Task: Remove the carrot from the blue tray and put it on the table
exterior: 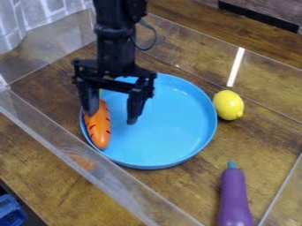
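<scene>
The orange carrot with its green top lies at the left edge of the round blue tray, pointing toward the front. My gripper hangs open right over the carrot, one finger on its left and the other finger on its right above the tray floor. The green top is mostly hidden behind the left finger. The dark wood table surrounds the tray.
A yellow lemon sits just right of the tray. A purple eggplant lies at the front right. Clear acrylic walls run along the table's left and front edges, close to the tray.
</scene>
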`<state>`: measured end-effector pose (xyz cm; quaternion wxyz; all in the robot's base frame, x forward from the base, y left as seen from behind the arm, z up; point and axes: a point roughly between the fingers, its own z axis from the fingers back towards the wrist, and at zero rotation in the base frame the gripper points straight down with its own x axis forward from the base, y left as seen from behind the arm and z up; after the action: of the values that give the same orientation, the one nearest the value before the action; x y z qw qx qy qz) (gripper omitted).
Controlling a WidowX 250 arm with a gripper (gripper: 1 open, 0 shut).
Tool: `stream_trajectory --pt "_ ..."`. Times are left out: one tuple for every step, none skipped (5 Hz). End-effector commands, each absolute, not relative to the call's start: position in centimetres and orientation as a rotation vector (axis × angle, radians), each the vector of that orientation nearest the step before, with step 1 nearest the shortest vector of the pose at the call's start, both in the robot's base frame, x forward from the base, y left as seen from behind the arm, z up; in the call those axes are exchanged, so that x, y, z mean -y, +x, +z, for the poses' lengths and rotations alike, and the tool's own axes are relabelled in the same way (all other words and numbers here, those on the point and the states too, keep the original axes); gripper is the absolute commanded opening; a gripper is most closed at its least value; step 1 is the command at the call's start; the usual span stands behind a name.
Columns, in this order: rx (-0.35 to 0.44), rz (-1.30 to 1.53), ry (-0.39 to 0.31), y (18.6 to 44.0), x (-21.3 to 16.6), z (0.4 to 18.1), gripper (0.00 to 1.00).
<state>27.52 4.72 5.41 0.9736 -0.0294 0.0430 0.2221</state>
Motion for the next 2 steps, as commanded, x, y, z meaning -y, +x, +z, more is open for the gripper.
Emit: stream_trajectory --pt "-0.014 0.523 -0.078 27.64 -5.73 5.1 1.0" --pt "0.005 0.55 -0.094 27.6 -6.14 4.2 1.0"
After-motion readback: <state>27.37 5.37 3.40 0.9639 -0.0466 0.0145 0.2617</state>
